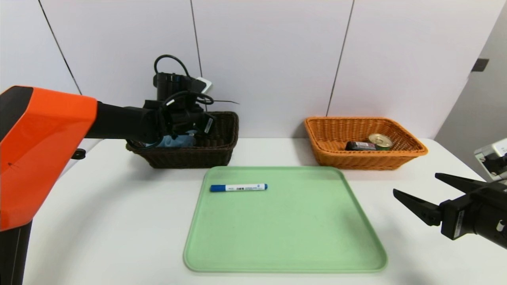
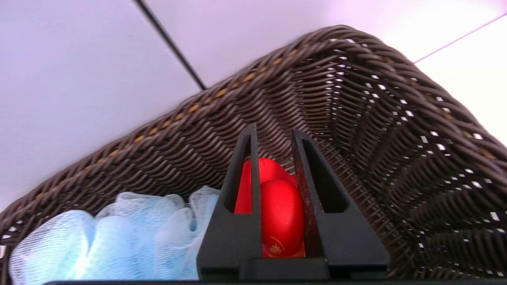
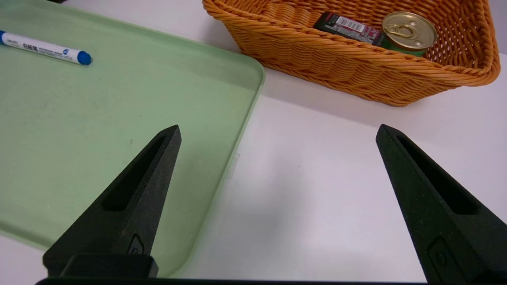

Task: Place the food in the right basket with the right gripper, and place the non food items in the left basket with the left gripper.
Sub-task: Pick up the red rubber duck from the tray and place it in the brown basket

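Reaching over the dark brown wicker basket [image 1: 206, 152] at the table's far left, the left gripper [image 2: 273, 136] sat at about rim height, its fingers [image 2: 241, 174] drawn narrow around a glossy red object [image 2: 279, 215] pinched between them. A pale blue mesh sponge [image 2: 103, 233] lay in the same basket, just beside the red object and touching the gripper's side. In the head view the gripper itself was hidden behind the arm's wrist and cables.

A blue-capped whiteboard marker [image 1: 238, 187] lay on its side near the far left corner of the green tray [image 1: 285, 253], which stood on the white table [image 1: 99, 221] between the two baskets.

The orange wicker basket [image 1: 328, 156] at the far right held a pull-tab can [image 3: 409, 31] and a dark wrapped bar [image 3: 346, 27], touching each other.

The right gripper [image 1: 420, 189] hovered over the table near the tray's right edge, its fingers spread wide and holding nothing.
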Action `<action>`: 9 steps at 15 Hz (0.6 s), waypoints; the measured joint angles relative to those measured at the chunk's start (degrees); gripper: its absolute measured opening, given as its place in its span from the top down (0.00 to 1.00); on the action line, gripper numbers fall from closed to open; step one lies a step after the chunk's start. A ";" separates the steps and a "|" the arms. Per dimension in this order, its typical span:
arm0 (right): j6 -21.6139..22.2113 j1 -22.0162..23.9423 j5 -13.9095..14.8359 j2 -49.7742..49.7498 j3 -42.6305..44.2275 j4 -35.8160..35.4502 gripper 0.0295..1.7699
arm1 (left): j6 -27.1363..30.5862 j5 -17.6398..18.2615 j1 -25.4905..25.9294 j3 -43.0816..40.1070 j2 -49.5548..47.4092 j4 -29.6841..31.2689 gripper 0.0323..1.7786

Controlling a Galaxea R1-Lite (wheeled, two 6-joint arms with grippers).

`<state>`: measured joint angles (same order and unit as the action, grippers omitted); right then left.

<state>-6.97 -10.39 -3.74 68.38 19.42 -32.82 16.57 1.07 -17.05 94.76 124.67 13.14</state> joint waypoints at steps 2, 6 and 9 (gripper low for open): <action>0.00 -0.05 0.00 0.09 -0.07 -0.01 0.04 | -0.09 -0.45 0.00 0.02 0.05 0.35 0.63; -0.10 -0.05 -0.06 0.09 -0.05 -0.01 0.04 | -0.28 -0.23 0.00 0.09 0.16 2.43 0.40; -0.20 -0.05 0.00 0.04 -0.05 0.00 0.04 | -0.12 -0.04 0.11 0.26 -0.52 4.39 0.28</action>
<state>-7.17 -10.44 -3.74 68.41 19.37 -32.82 16.45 1.04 -16.94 95.01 124.15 17.53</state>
